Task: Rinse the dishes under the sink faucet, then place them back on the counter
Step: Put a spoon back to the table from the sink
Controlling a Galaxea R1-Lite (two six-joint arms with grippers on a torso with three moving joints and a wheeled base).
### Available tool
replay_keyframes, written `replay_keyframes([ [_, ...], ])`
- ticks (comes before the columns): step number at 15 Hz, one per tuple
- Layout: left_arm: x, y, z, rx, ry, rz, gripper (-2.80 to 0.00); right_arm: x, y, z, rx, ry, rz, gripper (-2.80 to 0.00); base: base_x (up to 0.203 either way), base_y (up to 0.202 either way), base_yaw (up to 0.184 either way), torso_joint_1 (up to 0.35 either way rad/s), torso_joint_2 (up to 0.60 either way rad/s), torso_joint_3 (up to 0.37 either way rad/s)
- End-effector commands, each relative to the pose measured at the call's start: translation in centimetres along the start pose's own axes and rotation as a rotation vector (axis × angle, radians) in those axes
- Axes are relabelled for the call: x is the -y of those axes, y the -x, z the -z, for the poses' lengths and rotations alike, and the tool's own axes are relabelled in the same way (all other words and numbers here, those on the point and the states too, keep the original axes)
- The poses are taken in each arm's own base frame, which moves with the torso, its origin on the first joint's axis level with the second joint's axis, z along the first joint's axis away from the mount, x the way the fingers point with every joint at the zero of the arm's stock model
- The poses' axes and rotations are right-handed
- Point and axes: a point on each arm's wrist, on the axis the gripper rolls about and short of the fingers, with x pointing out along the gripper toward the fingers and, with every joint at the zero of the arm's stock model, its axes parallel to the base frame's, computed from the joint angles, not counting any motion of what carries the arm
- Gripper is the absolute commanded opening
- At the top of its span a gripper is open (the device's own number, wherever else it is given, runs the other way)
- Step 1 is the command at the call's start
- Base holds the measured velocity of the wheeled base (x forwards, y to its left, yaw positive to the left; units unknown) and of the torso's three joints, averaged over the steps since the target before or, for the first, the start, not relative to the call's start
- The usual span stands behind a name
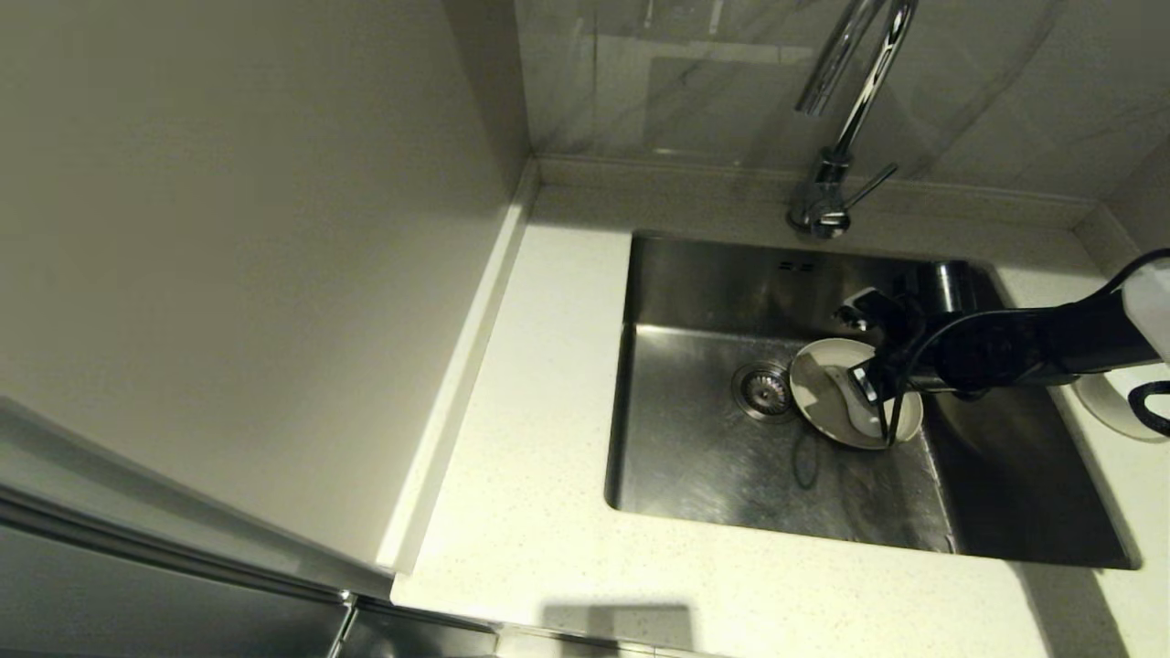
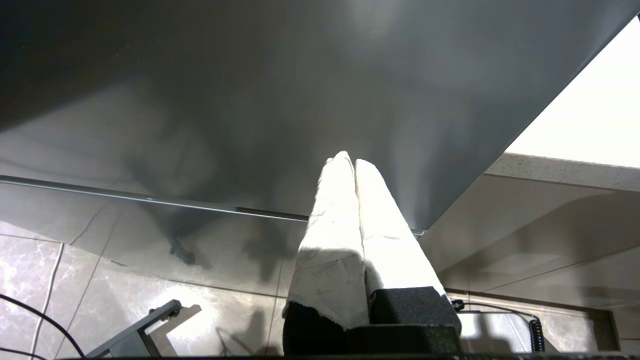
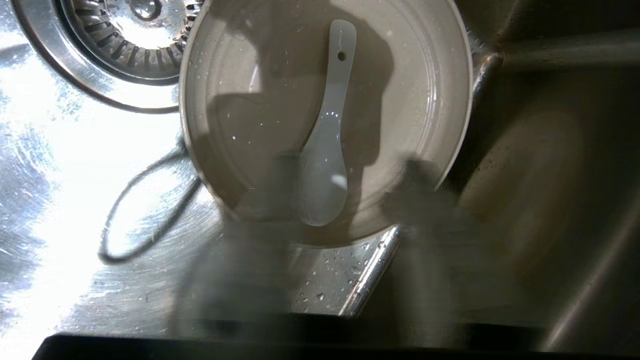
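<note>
— Where's the right gripper [image 1: 868, 388] just now?

— Down inside the sink [image 1: 713, 475], hanging over the plate [image 1: 823, 402]. In the right wrist view its fingers [image 3: 280, 200] are spread apart, one either side of the spoon's bowl end, and I'd say they grip nothing.

— And the spoon [image 3: 327, 135]?

— Lying flat in the plate, handle pointing toward the back of the sink. The plate rests on the sink floor, just beside the strainer.

— Which step is this, then?

— My guess is the spoon is about to be picked up, either for its rinse or to go back on the counter [image 1: 530, 457]. Nothing runs from the faucet [image 1: 841, 119] that I can see. The next move calls for a drop onto a thin, wet, slippery piece lying flat on ceramic; the pinch must land squarely.

— What of the other dish?

— Only the head view shows a pale round rim [image 1: 1111, 407] on the counter past the arm, partly hidden; bowl or not, I can't tell.

— The left gripper [image 2: 354, 162]?

— Parked low, off the counter, fingers pressed together, empty. Only its own camera shows it.
</note>
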Motion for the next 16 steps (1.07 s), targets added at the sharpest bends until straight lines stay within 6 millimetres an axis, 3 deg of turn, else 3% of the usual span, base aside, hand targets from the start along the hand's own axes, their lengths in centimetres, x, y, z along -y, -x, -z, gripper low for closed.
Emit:
replay_keyframes([
  [1, 0.0, 0.0, 0.0, 0.004, 0.001, 0.000, -2.80, -0.1, -0.4, 0.0, -0.006, 0.006, 0.002, -2.80, 0.000, 0.000, 0.000, 0.000, 0.00, 0.000],
  [3, 0.0, 0.0, 0.0, 0.004, 0.001, 0.000, -2.80, -0.3, -0.8, 0.4, -0.031, 0.007, 0.017, -2.80, 0.000, 0.000, 0.000, 0.000, 0.00, 0.000],
  [4, 0.0, 0.0, 0.0, 0.004, 0.001, 0.000, -2.80, -0.3, -0.9, 0.4, -0.031, 0.006, 0.017, 0.00, 0.000, 0.000, 0.000, 0.000, 0.00, 0.000],
  [9, 0.0, 0.0, 0.0, 0.004, 0.001, 0.000, -2.80, -0.5, -1.5, 0.6, -0.035, 0.006, 0.003, 0.00, 0.000, 0.000, 0.000, 0.000, 0.00, 0.000],
  [16, 0.0, 0.0, 0.0, 0.004, 0.001, 0.000, -2.80, -0.2, -4.2, -1.7, -0.052, 0.011, -0.015, 0.00, 0.000, 0.000, 0.000, 0.000, 0.00, 0.000],
])
